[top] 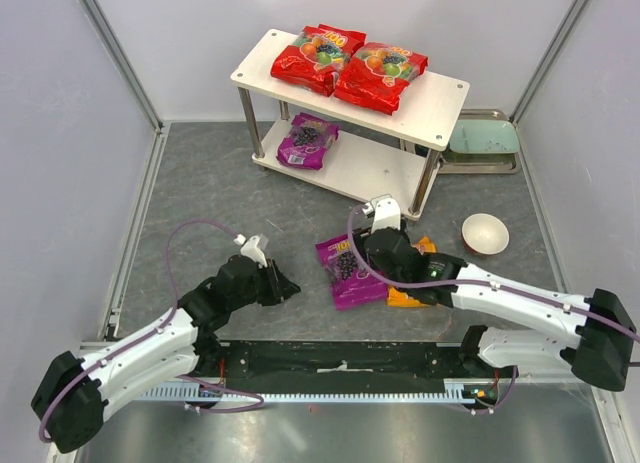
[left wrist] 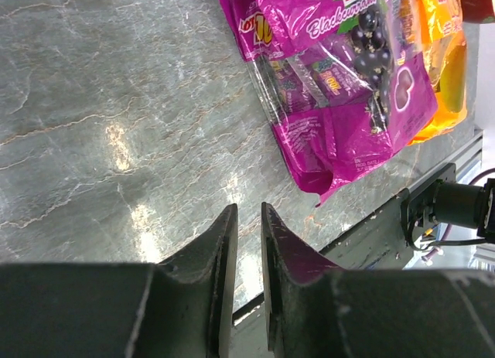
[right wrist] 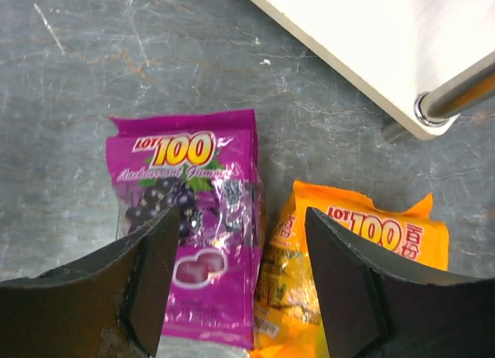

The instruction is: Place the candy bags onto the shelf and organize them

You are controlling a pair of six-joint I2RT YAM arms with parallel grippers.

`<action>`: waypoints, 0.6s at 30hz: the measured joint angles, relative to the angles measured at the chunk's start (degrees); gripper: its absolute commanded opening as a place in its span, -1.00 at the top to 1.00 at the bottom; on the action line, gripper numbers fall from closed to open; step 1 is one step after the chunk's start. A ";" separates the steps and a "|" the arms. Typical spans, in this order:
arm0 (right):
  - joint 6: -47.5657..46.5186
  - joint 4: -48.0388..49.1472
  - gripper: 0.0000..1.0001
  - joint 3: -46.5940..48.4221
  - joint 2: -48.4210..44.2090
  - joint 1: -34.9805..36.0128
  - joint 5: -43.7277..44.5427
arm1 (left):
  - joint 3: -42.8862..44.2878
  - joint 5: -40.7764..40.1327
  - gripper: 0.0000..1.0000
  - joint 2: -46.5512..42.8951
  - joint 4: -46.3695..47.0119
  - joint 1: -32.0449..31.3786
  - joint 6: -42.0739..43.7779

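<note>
The shelf [top: 440, 88] stands at the back. Three red candy bags [top: 312, 55] [top: 380, 73] lie on its top board and a purple bag [top: 307, 141] on its lower board. On the floor a second purple bag [top: 343, 273] [right wrist: 186, 219] [left wrist: 340, 72] lies beside an orange bag [top: 408, 295] [right wrist: 363, 234] [left wrist: 445, 56]. My right gripper [top: 378, 255] [right wrist: 241, 215] is open and empty, hovering over the two bags' adjoining edges. My left gripper [top: 287, 289] [left wrist: 248, 207] is shut and empty, low over the floor left of the purple bag.
A pale green tray [top: 483, 141] lies right of the shelf and a small cream bowl [top: 485, 233] sits on the floor in front of it. A shelf leg [right wrist: 452, 99] is close ahead of my right gripper. A black rail [top: 340, 361] runs along the near edge. White walls enclose the cell.
</note>
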 measured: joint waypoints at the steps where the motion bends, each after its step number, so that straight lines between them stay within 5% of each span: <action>1: 0.09 1.60 -0.47 -1.07 0.42 -1.53 -1.11 | 0.17 -0.02 0.49 -0.33 -0.31 0.00 0.00; 6: 0.37 15.50 -0.57 -1.90 4.17 -7.15 -6.78 | 1.33 -0.02 0.44 -1.68 -1.42 0.00 0.02; 11: 2.91 32.92 -0.61 -1.46 12.48 -10.10 -12.81 | 1.57 -0.07 0.01 -3.72 -2.64 0.00 0.02; 18: 17.00 54.90 -0.63 0.94 29.55 -20.09 -22.18 | 2.12 -1.55 -0.15 -9.27 -6.71 0.00 0.15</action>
